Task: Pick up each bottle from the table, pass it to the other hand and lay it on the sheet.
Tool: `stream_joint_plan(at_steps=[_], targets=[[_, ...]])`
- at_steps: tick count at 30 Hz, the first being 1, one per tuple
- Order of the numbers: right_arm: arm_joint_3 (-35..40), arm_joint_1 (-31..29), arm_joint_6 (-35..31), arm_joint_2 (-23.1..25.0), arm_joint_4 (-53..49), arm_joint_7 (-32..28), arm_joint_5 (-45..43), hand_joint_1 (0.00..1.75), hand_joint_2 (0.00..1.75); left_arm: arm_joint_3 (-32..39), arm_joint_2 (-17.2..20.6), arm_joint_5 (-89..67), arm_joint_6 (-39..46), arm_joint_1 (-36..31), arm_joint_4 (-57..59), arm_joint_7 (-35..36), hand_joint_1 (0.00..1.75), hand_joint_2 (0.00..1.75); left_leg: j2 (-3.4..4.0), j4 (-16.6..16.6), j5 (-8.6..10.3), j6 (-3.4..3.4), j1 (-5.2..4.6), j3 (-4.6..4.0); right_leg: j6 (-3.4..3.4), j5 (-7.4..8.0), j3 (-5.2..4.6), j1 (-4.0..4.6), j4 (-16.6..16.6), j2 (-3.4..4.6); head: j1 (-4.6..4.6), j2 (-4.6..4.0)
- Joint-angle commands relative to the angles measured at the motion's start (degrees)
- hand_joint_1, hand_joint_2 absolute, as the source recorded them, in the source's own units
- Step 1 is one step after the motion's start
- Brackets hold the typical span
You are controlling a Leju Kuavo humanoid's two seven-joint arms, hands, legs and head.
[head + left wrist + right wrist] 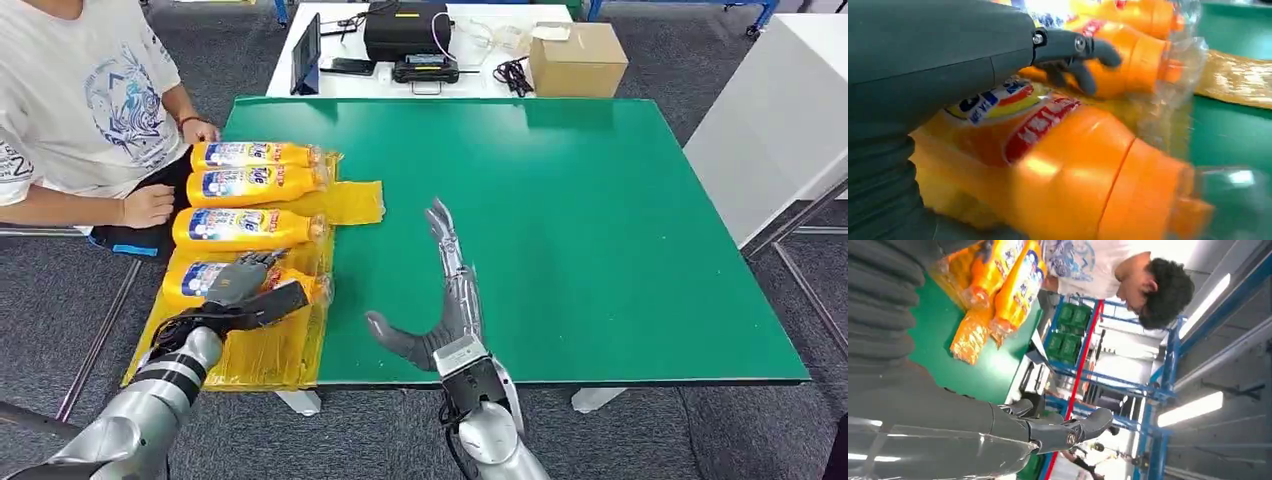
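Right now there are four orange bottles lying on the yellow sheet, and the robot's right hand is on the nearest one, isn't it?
Not quite. Four bottles do lie on the yellow sheet, but it is the left hand that rests on the nearest bottle, as the head view shows. The right hand is open over the green table, holding nothing.
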Motion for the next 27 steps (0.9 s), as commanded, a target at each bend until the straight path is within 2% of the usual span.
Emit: stream_joint_plan(at_steps=[1, 6, 7, 12, 13, 14, 15, 16, 20, 21, 22, 23, 25, 26, 27], targets=[[-1.71, -4.16, 1.40, 0.08, 9.31, -0.36, -1.79, 0.00, 1.75, 4.39, 1.67, 10.81, -13.42, 3.63, 5.89, -2.21, 0.00, 0.00, 0.23, -0.15, -0.02, -0.05, 0.01, 0.38, -0.09, 0.04, 0.29, 0.02, -0.15, 0.20, 0.04, 0.00], [-2.20, -4.95, 1.64, 0.35, 11.54, -0.43, -2.46, 0.00, 1.75, 4.21, 2.79, 17.26, -20.41, 5.14, 5.76, -3.86, 0.00, 0.00, 0.14, -0.17, -0.03, -0.05, -0.04, 0.60, -0.12, -0.02, 0.54, -0.03, -0.10, 0.15, 0.02, 0.00], [-2.22, -5.05, 1.71, 0.37, 11.96, -0.43, -2.52, 0.00, 1.75, 3.80, 2.98, 18.28, -21.51, 5.46, 5.36, -4.39, 0.00, 0.00, 0.31, -0.23, 0.00, -0.08, -0.01, 0.62, -0.16, 0.06, 0.52, 0.00, -0.18, 0.30, 0.04, 0.00], [-2.34, -5.73, 1.86, 0.78, 14.54, -0.17, -3.25, 0.00, 1.75, 7.82, 2.28, 29.41, -28.06, 6.59, 3.06, -7.42, 0.00, 0.00, 0.28, -0.26, 0.00, -0.09, -0.03, 0.80, -0.14, 0.03, 0.71, -0.02, -0.19, 0.27, 0.02, 0.00], [-2.36, -5.55, 1.79, 0.75, 14.49, -0.14, -3.25, 0.00, 1.75, 7.46, 1.06, 31.18, -24.74, 7.05, 0.93, -10.53, 0.00, 0.00, 0.14, -0.18, -0.02, -0.07, -0.04, 0.81, -0.11, -0.03, 0.76, -0.03, -0.11, 0.15, 0.02, 0.00], [-2.49, -5.07, 1.19, 0.75, 13.95, -0.16, -3.00, 0.00, 1.75, 9.99, -1.60, 36.00, -21.58, 6.82, -1.12, -11.44, 0.00, 0.00, 0.30, -0.27, 0.01, -0.10, -0.03, 0.80, -0.15, 0.05, 0.71, -0.01, -0.20, 0.29, 0.04, 0.00], [-2.43, -4.87, 1.17, 0.66, 13.59, -0.13, -2.96, 0.00, 1.75, 8.99, -2.41, 37.06, -20.84, 6.92, -2.48, -9.97, 0.00, 0.00, 0.10, -0.21, 0.02, -0.08, -0.03, 0.73, -0.12, 0.01, 0.71, -0.02, -0.16, 0.09, 0.04, 0.00], [-2.39, -4.80, 1.15, 0.60, 13.47, -0.09, -2.92, 0.00, 1.75, 8.18, -2.61, 37.83, -20.60, 7.08, -3.19, -9.23, 0.00, 0.00, -0.09, -0.12, 0.02, -0.06, -0.03, 0.68, -0.09, -0.06, 0.67, -0.03, -0.06, -0.09, 0.04, 0.00], [-2.41, -4.71, 0.95, 0.67, 13.32, 0.12, -2.85, 0.00, 1.75, 8.43, -2.55, 39.81, -20.46, 7.29, -3.48, -9.31, 0.00, 0.00, 0.04, -0.09, 0.04, -0.09, 0.02, 0.45, -0.15, -0.01, 0.39, 0.04, -0.08, -0.04, 0.04, 0.00], [-2.34, -4.62, 0.80, 0.69, 13.25, 0.33, -2.72, 0.00, 1.75, 9.25, -3.25, 42.52, -17.56, 7.64, -4.92, -12.32, 0.00, 0.00, -0.05, -0.10, 0.03, -0.07, 0.00, 0.46, -0.13, -0.03, 0.43, 0.01, -0.07, -0.06, 0.04, 0.00], [-2.10, -4.36, 0.41, 0.80, 13.17, 0.53, -2.35, 0.00, 1.75, 9.00, -4.33, 43.27, -11.39, 7.74, -6.59, -14.75, 0.00, 0.00, -0.04, -0.08, 0.01, -0.07, 0.00, 0.45, -0.12, -0.03, 0.42, 0.01, -0.06, -0.03, 0.04, 0.00], [-2.03, -4.01, -0.26, 0.99, 13.19, 0.94, -1.92, 0.00, 1.75, 12.57, -6.97, 47.40, -3.84, 7.38, -8.94, -15.59, 0.00, 0.00, 0.08, -0.11, 0.02, -0.10, 0.04, 0.42, -0.16, 0.01, 0.38, 0.05, -0.11, 0.06, 0.04, 0.00], [-1.40, -3.82, -1.27, 1.04, 13.03, 1.04, -1.37, 0.00, 1.75, 11.84, -9.11, 49.19, 6.72, 7.39, -13.94, -18.76, 0.00, 0.00, -0.07, -0.03, 0.03, -0.08, 0.03, 0.33, -0.12, -0.04, 0.30, 0.04, -0.02, -0.15, 0.04, 0.00], [-1.21, -3.82, -2.76, 1.12, 12.65, 0.57, -1.05, 0.00, 1.75, 10.86, -9.83, 51.76, 9.82, 7.69, -18.16, -19.22, 0.00, 1.75, -0.07, 0.01, 0.03, -0.09, 0.07, 0.20, -0.15, -0.02, 0.19, 0.09, -0.02, -0.17, 0.04, 0.00], [-1.07, -3.76, -3.61, 1.10, 12.19, 0.23, -1.01, 0.00, 1.75, 9.88, -9.97, 53.25, 11.48, 7.97, -20.13, -19.22, 0.00, 1.75, -0.07, 0.04, 0.04, -0.08, 0.06, 0.09, -0.13, -0.01, 0.05, 0.08, 0.01, -0.19, 0.04, 0.00]])
